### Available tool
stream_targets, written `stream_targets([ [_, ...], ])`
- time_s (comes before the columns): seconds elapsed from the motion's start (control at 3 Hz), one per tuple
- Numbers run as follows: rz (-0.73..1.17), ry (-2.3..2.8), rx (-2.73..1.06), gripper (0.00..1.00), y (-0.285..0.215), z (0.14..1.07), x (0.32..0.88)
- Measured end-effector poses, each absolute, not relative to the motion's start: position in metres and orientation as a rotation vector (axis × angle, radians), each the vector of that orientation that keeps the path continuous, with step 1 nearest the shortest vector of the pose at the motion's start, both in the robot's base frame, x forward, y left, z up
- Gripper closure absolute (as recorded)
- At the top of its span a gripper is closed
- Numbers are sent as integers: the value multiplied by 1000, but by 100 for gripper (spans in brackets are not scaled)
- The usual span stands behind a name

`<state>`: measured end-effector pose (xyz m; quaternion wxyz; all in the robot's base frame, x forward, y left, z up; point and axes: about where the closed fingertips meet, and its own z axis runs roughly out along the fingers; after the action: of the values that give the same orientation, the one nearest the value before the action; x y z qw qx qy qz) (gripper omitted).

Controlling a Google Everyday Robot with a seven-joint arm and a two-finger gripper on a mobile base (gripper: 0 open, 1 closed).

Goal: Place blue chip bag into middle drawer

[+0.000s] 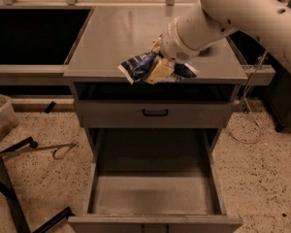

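The blue chip bag (pixel 141 66) is a shiny blue and white foil bag, held over the front edge of the grey counter. My gripper (pixel 159 70) is shut on the blue chip bag, its tan fingers (pixel 157 72) clamped on the bag's middle. The white arm comes in from the upper right. The middle drawer (pixel 153 194) is pulled out below, deep and wide with tall grey side walls and a flat grey floor. It lies directly under and in front of the bag.
The shallow grey drawer with a black handle (pixel 154 113) is closed just under the counter top (pixel 116 38). A cable (pixel 250 115) hangs at the right. A metal stand leg (pixel 9 198) and a hooked tool (pixel 58 152) lie on the speckled floor at left.
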<state>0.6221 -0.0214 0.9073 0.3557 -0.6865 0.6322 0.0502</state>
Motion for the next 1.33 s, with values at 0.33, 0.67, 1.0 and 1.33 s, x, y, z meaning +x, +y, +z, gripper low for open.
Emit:
stream_targets([
  [0.33,177,1655,-1784,100,-15,885,628],
  [0.67,301,1616,-1784,100,-11,834,614],
  [1.0,422,1570,-1796,100,-38,773,572],
  [1.33,482,1545,-1776,100,-68,732,522],
])
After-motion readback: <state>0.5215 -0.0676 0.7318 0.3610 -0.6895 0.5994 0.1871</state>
